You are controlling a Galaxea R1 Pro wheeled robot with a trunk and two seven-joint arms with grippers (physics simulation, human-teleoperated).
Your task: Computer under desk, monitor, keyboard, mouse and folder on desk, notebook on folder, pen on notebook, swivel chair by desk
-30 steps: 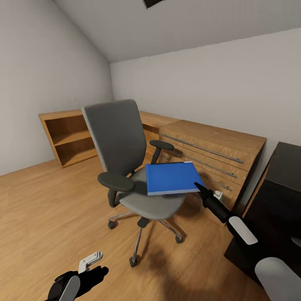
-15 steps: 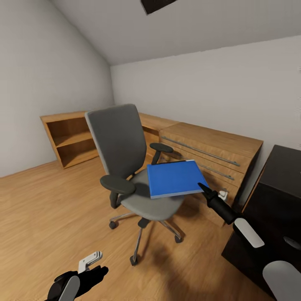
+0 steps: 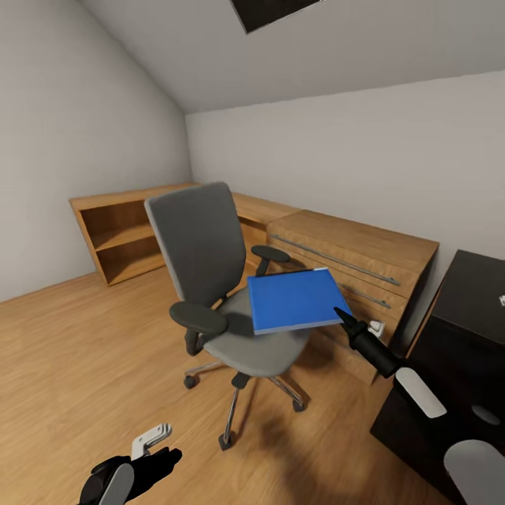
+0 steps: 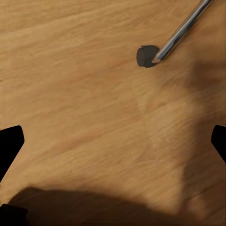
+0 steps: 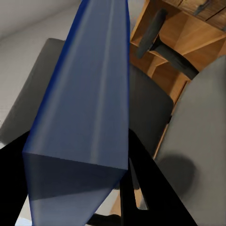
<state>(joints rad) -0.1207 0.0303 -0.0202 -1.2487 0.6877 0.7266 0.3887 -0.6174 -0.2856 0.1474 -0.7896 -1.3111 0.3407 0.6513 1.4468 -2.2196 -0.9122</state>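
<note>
The folder [image 3: 291, 300] hides the far right part of the chair [image 3: 210, 280] seat and, in the right wrist view, one fingertip [image 5: 146, 188] of the right gripper [image 3: 341, 314]. A black cabinet [image 3: 456, 351] at 4 o'clock is cut by the edge. A small white thing [image 3: 376, 327] at the right gripper is part of it.
</note>
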